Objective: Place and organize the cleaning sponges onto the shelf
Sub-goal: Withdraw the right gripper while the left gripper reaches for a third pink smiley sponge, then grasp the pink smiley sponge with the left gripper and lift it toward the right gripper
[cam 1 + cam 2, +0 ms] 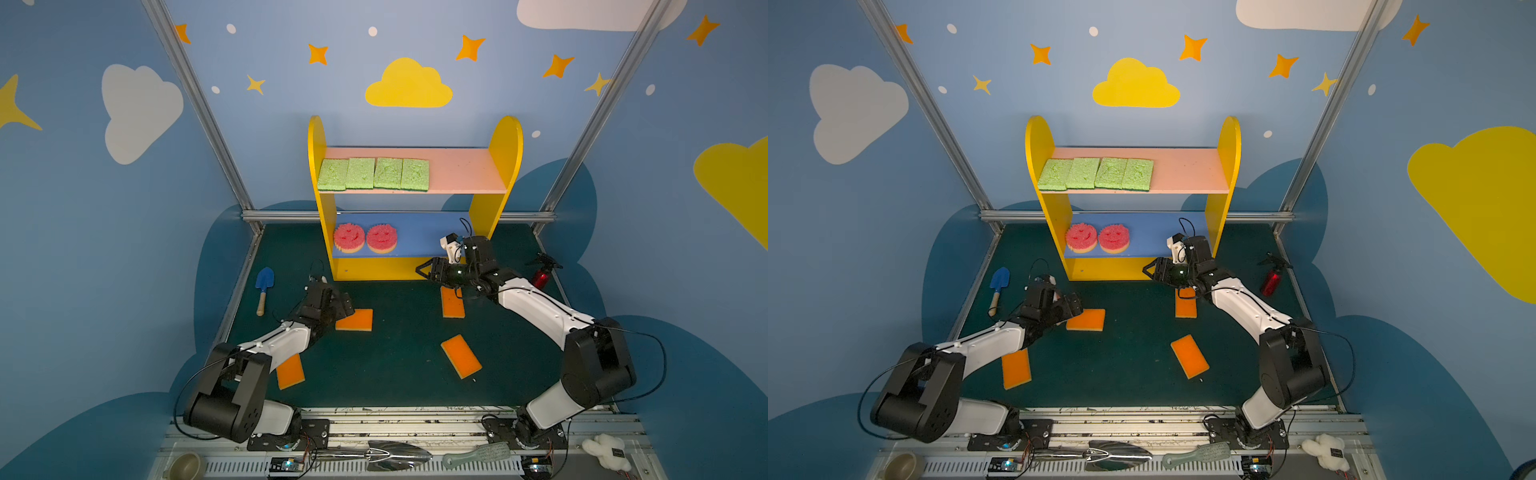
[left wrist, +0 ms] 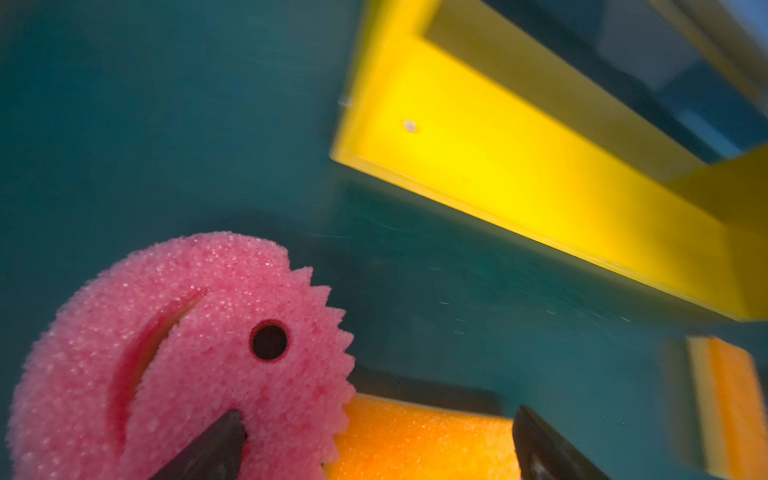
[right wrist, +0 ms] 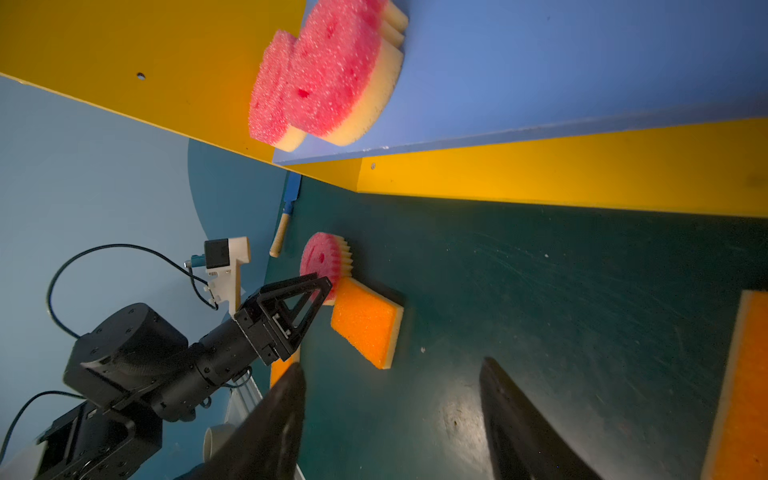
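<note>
Smiley pickup: third pink smiley sponge point(image 2: 178, 357) lies on worktop point(image 2: 166, 124) off shelf point(image 2: 498, 166) front-left corner, propped on orange sponge point(image 2: 415, 444), under my left gripper point(image 2: 378, 415), jaws spread wide. Right gripper point(image 1: 424, 271) spread, empty, farther off.

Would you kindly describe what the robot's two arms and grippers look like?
The left arm and right arm both have glossy white link shells between bulky black joint housings. A thin black cable loops beside each. The left gripper and right gripper have black, pointed triangular fingers, and a white camera mount sits at each wrist.
</note>
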You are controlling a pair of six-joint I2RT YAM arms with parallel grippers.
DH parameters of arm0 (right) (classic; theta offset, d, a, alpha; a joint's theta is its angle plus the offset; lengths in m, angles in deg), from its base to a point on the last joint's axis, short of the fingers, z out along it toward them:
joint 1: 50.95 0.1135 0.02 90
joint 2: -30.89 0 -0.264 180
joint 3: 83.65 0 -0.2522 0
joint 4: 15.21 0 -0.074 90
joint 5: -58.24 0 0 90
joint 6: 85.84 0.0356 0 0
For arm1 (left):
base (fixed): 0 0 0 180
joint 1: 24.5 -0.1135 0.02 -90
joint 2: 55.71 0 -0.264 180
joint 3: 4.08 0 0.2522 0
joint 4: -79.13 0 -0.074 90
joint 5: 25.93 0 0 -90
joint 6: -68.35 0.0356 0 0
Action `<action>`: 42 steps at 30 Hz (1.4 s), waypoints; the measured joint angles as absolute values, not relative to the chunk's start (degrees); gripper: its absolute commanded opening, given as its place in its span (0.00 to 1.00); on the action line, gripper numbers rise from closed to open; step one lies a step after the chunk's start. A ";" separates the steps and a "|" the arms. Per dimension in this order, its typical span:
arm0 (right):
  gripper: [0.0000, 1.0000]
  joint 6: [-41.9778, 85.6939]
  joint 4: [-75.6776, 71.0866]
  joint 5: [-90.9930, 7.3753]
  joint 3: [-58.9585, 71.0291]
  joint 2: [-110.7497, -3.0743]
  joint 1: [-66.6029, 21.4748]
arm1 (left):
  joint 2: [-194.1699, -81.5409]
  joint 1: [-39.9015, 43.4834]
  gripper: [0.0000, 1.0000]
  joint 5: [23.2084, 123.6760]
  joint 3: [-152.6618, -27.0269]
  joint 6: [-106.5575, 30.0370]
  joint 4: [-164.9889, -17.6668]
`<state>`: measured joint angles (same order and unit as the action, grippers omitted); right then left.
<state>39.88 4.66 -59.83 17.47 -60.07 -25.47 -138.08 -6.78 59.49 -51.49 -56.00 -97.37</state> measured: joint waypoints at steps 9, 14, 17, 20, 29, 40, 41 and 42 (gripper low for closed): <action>0.65 39.95 6.54 -60.97 22.51 -56.83 -29.63 | -149.34 7.64 0.95 61.83 -59.67 -59.52 -104.84; 0.65 39.93 6.57 -62.06 24.55 -55.50 -32.66 | -151.06 11.49 0.96 64.30 -62.68 -60.70 -103.73; 0.65 39.97 6.57 -62.50 25.33 -55.26 -33.71 | -150.43 12.49 0.96 65.66 -64.08 -60.46 -99.82; 0.65 39.95 6.57 -62.74 25.66 -55.26 -33.87 | -147.54 12.80 0.95 65.57 -64.93 -59.21 -93.52; 0.65 40.04 6.50 -62.96 26.23 -55.24 -33.87 | -136.64 9.48 0.53 59.97 -66.27 -55.28 -82.92; 0.65 40.06 6.52 -63.46 26.47 -55.22 -33.89 | -143.63 0.43 0.53 64.06 -64.19 -53.44 -82.20; 0.65 40.06 6.52 -63.55 26.47 -55.22 -33.89 | -144.16 0.25 0.53 64.50 -64.24 -53.25 -82.20; 0.65 40.06 6.52 -63.63 26.47 -55.22 -33.89 | -144.83 0.10 0.53 64.89 -64.39 -52.99 -82.20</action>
<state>40.06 6.52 -63.63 26.47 -55.22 -33.89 -144.83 0.10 64.89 -64.39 -52.99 -82.20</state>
